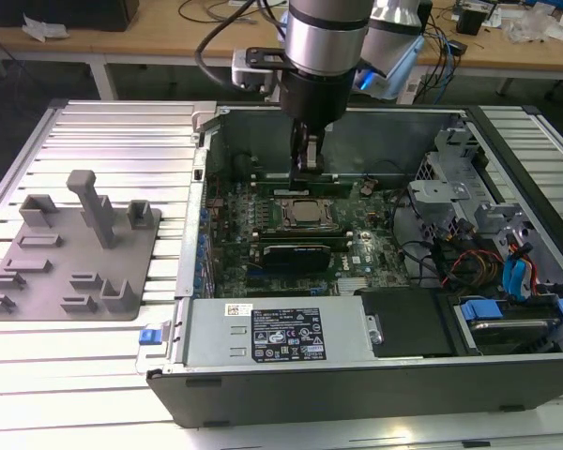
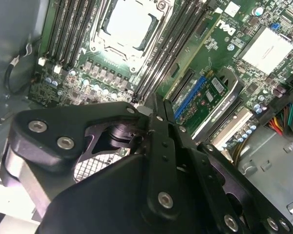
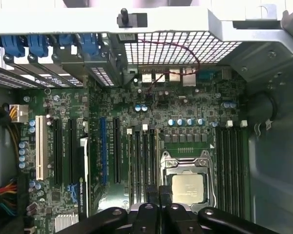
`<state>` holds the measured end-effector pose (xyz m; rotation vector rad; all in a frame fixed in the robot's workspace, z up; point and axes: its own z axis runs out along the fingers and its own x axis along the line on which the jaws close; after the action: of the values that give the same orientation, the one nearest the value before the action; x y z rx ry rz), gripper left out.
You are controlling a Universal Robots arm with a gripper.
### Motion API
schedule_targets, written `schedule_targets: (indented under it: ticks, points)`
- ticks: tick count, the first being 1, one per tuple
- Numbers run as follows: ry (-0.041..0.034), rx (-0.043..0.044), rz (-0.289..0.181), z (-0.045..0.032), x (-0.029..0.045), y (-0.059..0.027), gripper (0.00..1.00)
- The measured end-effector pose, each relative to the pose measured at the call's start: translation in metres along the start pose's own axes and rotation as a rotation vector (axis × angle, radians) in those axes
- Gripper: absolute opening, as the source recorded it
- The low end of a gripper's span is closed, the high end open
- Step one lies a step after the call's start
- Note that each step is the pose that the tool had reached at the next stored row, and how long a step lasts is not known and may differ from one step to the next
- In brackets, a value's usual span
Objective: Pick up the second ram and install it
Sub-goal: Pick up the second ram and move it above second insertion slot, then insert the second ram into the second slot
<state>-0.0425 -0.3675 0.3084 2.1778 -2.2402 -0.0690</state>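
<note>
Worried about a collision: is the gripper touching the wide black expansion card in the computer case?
Apart. In the exterior view the silver CPU socket lies between the gripper and the black expansion card.

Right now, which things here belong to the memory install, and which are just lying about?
Job in hand: end effector, memory slots.
Lying about: grey fixture blocks, black expansion card, power supply, drive cables.
</note>
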Motion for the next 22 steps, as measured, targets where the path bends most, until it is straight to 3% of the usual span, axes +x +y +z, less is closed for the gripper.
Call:
schedule_targets:
  ticks: [2, 10, 22]
  points:
    - [0.0000, 0.0000, 0.000, 0.0052, 0.0006, -0.0003, 0.09]
    - [0.0008, -0.0014, 0.000, 0.0143, 0.0022, -0.0022, 0.09]
    - [0.0008, -0.0014, 0.000, 0.0147, 0.0022, -0.0023, 0.09]
